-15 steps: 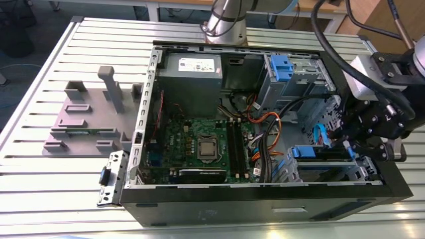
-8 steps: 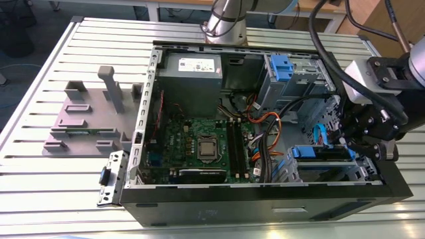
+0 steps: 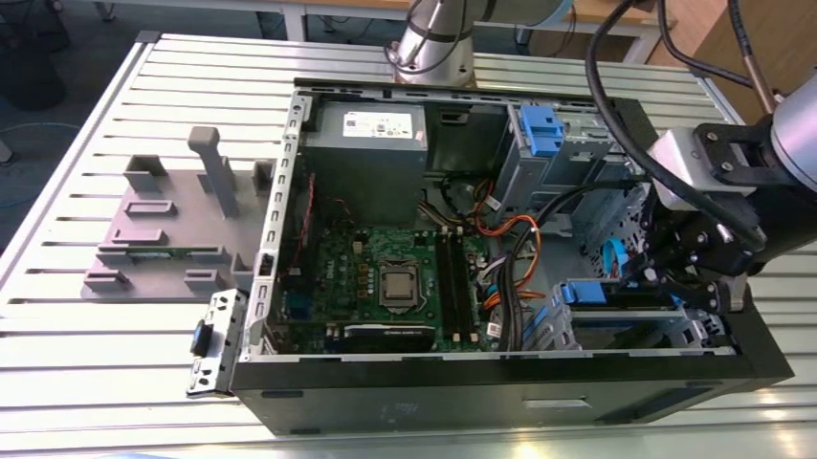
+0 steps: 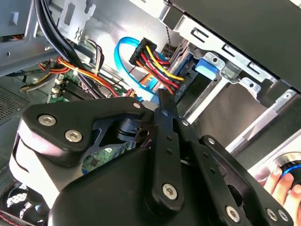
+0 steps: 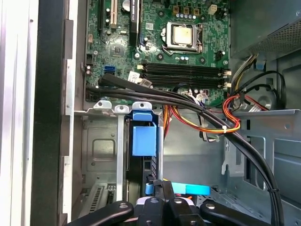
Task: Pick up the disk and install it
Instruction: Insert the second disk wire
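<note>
The disk [image 5: 143, 139] stands on edge in a slot of the lower drive cage [image 5: 101, 141] at the front of the open computer case [image 3: 511, 392]. Its blue carrier tab faces out and its dark body runs down into the slot. In the exterior view that blue tab [image 3: 590, 292] sits at the case's lower right bay. My gripper [image 5: 160, 186] hangs inside the case right at the disk's near end, touching or almost touching it. In the exterior view the gripper [image 3: 645, 282] is just right of the blue tab. In the second wrist view the gripper [image 4: 164, 101] points at the cables beside the bay.
Black, red, yellow and orange cables [image 5: 207, 120] cross between the motherboard [image 5: 160, 42] and the bay. A blue data cable [image 4: 127, 61] loops beside the gripper. A grey stand with posts [image 3: 179, 220] lies at the exterior view's left. A person's hand [image 4: 282, 181] is near the case edge.
</note>
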{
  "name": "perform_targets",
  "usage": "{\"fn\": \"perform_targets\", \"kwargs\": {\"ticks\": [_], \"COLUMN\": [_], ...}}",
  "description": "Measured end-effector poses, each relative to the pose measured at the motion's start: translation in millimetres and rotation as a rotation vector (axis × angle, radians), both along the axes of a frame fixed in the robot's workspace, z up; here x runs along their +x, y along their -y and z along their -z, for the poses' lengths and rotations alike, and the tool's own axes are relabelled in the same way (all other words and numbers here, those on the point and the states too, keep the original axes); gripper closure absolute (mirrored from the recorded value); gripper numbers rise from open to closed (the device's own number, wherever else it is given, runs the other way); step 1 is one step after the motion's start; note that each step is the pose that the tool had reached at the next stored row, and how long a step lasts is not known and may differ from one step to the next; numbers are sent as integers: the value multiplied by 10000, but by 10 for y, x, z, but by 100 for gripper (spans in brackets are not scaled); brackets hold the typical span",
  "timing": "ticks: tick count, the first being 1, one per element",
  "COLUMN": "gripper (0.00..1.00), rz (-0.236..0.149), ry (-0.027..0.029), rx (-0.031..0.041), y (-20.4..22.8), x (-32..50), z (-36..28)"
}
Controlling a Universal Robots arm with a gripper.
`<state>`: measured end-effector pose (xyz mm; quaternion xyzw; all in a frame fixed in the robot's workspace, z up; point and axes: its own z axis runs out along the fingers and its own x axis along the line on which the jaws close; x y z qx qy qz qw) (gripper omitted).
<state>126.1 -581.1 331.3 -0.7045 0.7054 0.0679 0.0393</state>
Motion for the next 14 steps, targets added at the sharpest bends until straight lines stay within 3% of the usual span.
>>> {"fn": "perform_targets", "kwargs": {"ticks": [7, 10, 12, 14], "gripper": [89, 89, 89, 89], "rz": [-1, -2, -3, -3], "ry": [1, 1, 1, 1], "rx": [108, 211, 236, 240], "y": [15, 15, 15, 25], "x": [0, 0, 0, 0], "z": [21, -49, -88, -87]}}
